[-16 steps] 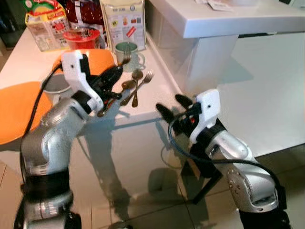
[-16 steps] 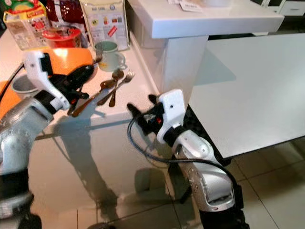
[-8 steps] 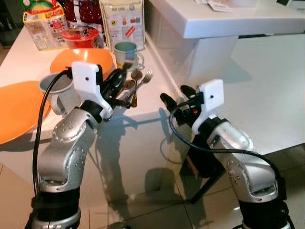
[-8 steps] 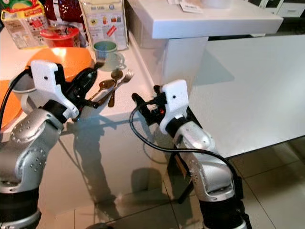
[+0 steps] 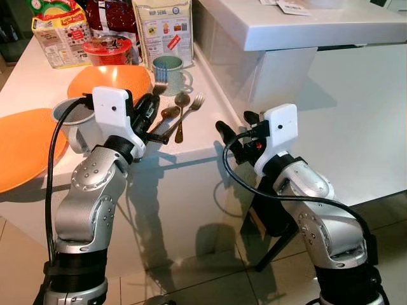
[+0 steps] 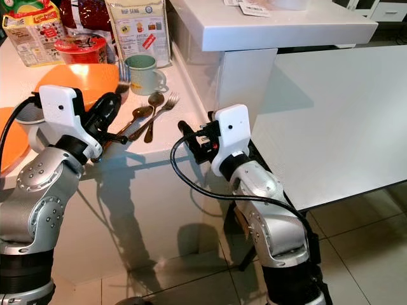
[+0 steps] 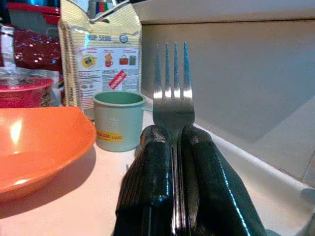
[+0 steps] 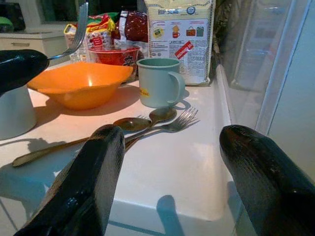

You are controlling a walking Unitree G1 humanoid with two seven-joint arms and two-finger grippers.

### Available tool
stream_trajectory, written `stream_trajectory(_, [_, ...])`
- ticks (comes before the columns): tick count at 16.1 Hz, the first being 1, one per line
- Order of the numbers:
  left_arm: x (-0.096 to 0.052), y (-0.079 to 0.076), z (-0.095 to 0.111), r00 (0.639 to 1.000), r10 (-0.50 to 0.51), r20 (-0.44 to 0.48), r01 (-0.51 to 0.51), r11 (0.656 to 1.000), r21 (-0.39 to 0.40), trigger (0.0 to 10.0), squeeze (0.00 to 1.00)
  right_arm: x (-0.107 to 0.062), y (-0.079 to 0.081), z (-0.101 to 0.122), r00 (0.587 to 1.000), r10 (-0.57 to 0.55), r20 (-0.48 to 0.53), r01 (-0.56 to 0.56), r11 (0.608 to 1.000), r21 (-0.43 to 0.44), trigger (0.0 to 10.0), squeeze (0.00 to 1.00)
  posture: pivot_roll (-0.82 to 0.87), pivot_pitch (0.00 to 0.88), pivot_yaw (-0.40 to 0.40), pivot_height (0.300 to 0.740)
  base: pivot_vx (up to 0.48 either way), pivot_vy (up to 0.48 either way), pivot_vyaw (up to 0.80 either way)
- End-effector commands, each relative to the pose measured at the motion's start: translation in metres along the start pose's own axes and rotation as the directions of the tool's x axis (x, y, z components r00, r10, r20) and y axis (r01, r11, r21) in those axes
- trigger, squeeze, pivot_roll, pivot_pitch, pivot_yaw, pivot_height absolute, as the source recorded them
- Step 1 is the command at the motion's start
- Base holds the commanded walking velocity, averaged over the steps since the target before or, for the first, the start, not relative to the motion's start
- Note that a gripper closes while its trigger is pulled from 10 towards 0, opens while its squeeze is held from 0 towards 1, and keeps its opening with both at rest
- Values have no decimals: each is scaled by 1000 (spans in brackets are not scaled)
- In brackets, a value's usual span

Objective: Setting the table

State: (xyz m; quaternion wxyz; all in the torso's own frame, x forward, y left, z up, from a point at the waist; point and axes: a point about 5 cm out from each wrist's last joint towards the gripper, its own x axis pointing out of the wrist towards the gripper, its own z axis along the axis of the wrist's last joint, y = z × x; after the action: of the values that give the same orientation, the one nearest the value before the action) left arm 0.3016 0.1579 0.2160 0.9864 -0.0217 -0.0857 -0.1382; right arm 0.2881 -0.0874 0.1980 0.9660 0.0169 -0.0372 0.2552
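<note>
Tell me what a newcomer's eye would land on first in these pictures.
First, the left gripper shut on a fork, tines upright, held above the white counter near the orange bowl. Next, the right gripper, open and level with the counter's edge, facing the spoons and fork lying beside the green mug. Behind stand bright food packets.

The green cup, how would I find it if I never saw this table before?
Start at the white table and find the tall pale packet standing at its back edge. The green cup stands right before it, beside the orange bowl. It is the one pale green mug, with a handle and a yellow label.
</note>
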Motion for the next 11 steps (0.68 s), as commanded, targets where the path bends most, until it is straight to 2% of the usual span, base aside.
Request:
stream_trajectory(1, [-1,0,-4,1000,9,-11,-9,1000,14,10000,0,3,-3,-1,1000,-23,-10,24,1000,13,10000,0,52,0,-6,740,0,0,0])
stream_trajectory(3, [-7,0,-10,999,22,-42,-21,1000,11,10000,0,3,0,-8,999,-38,-28,38,999,31,10000,0,62,0,-6,740,0,0,0])
stream_trajectory(6, [-8,-3,-12,999,16,-49,-15,1000,22,10000,0,2,-1,-11,998,-43,-42,44,998,41,10000,0,66,0,-20,740,0,0,0])
stream_trajectory(11, [-12,-9,-11,999,8,-48,-6,999,37,10000,0,0,-5,-15,997,-45,-63,48,998,38,10000,0,72,0,-41,740,-286,0,0])
